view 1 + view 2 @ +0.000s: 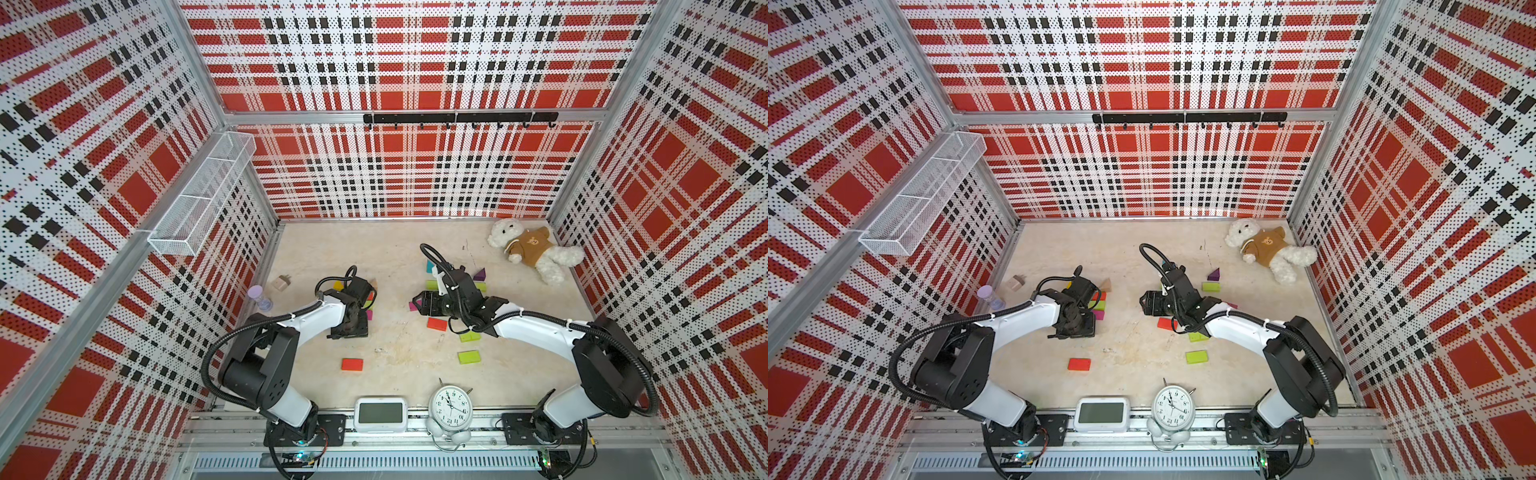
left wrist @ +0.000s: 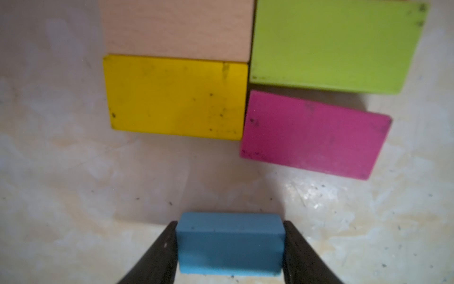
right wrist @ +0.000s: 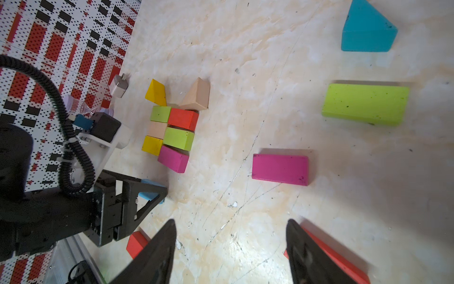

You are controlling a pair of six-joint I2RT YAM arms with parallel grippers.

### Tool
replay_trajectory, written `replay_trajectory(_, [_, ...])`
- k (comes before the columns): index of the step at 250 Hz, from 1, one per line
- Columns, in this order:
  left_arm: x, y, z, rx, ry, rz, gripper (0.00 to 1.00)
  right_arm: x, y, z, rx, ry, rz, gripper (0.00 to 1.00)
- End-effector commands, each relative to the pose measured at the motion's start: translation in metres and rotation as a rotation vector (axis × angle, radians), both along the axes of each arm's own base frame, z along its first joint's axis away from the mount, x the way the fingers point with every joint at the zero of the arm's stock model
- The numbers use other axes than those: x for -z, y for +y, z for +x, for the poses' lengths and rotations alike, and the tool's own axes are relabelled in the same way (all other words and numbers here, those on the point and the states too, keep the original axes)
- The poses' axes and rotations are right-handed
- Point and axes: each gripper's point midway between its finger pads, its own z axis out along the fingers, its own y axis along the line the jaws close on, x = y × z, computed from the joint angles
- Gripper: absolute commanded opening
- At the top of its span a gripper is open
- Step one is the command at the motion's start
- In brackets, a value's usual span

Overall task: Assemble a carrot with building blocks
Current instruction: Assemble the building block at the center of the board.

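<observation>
My left gripper [image 2: 230, 222] is shut on a blue brick [image 2: 229, 243], held just above the tabletop. Close beyond it lies a tight cluster of building blocks: yellow [image 2: 175, 97], magenta [image 2: 314, 134], lime [image 2: 336, 44] and plain wood [image 2: 177, 29] bricks. The right wrist view shows that cluster [image 3: 178, 138] topped by a yellow wedge [image 3: 156, 92] and a wood wedge [image 3: 197, 94]. My right gripper [image 3: 231, 220] hangs open over bare table, nothing between its fingers. Ahead of it lie a loose magenta brick [image 3: 280, 169], a lime brick [image 3: 366, 103] and a teal wedge [image 3: 366, 29].
Red-orange bricks [image 1: 352, 364] [image 1: 436, 323], lime bricks [image 1: 469, 356] and a purple wedge [image 1: 480, 274] lie scattered. A teddy bear [image 1: 536, 249] is at the back right. An alarm clock [image 1: 451, 407] and a white display [image 1: 380, 414] stand at the front edge. A lilac hourglass [image 1: 259, 297] and a beige cube [image 1: 281, 283] sit at the left.
</observation>
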Motion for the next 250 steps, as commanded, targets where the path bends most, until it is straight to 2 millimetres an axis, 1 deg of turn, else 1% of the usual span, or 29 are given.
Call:
replay_trajectory(1, [-0.005, -0.001, 0.018, 0.020, -0.037, 0.014, 0.59, -0.013, 0.007, 0.012, 0.008, -0.035, 0.039, 0.72])
replay_trajectory(84, [0.004, -0.006, 0.037, 0.039, -0.021, 0.033, 0.59, -0.007, 0.010, 0.016, 0.009, -0.017, 0.037, 0.72])
replay_trajectory(109, [0.006, -0.003, 0.041, 0.031, -0.022, 0.042, 0.59, -0.006, 0.011, 0.017, 0.008, -0.012, 0.038, 0.72])
replay_trajectory(188, [0.008, 0.001, 0.041, 0.015, -0.023, 0.036, 0.59, -0.002, 0.015, 0.020, -0.001, 0.003, 0.042, 0.72])
replay_trajectory(250, [0.008, 0.002, 0.044, 0.007, -0.027, 0.029, 0.59, -0.002, 0.017, 0.020, -0.004, 0.005, 0.048, 0.71])
